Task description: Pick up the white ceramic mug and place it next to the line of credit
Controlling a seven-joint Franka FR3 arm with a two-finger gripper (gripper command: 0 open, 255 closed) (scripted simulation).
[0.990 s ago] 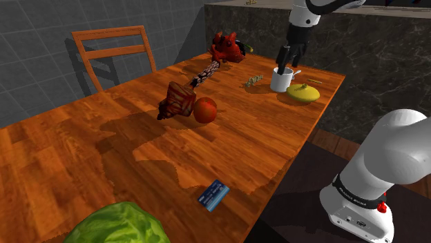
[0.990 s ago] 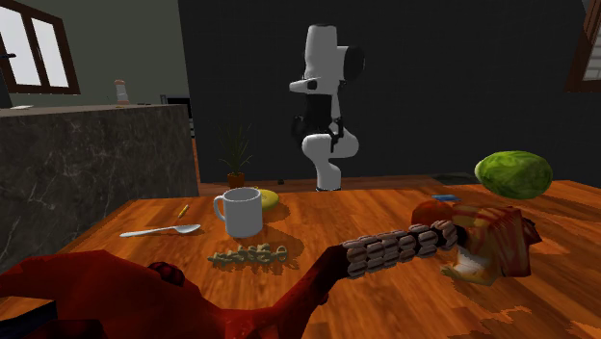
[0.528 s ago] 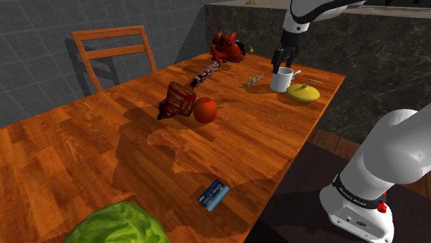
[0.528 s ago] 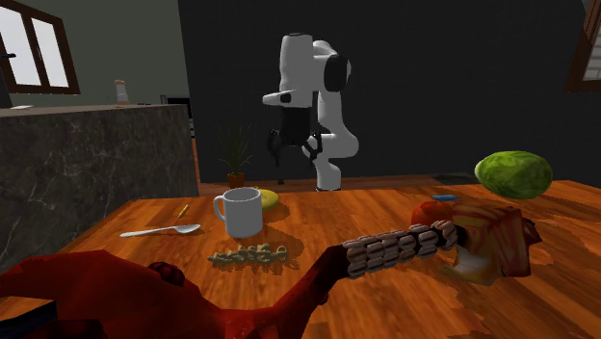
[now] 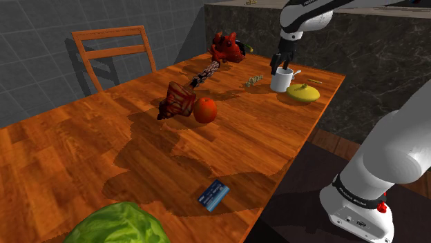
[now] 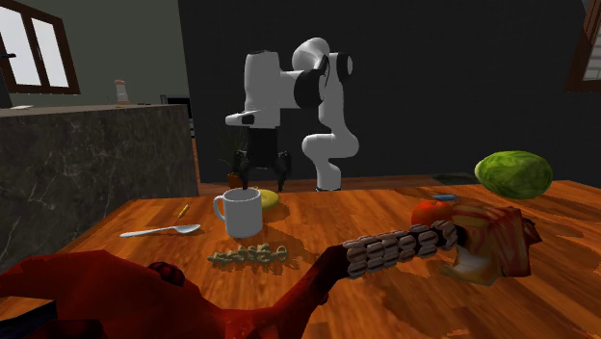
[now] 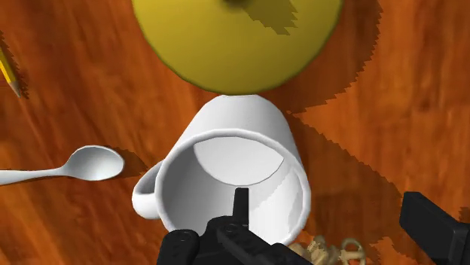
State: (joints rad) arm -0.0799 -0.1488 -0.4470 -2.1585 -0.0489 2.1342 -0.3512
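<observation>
Swung across from the stand and dropped lower since a second ago, bringing gripper [image 6: 265, 181] right over mug [image 5: 280, 81].
Spread apart, clamped on nothing, with one finger [image 7: 218, 245] over mug's opening and the other outside its wall, likely to pinch the rim away from the handle. Stands upright and empty at bench's [image 5: 69, 152] far end, just beside yellow fruit [image 5: 302, 92] and spoon [image 7: 90, 163], well apart from blue card [image 5: 213, 195].

You are facing a wooden table [image 5: 83, 148], a wooden chair [image 5: 114, 50] standing against it, a dark stone counter [image 5: 376, 59] running alongside.
</observation>
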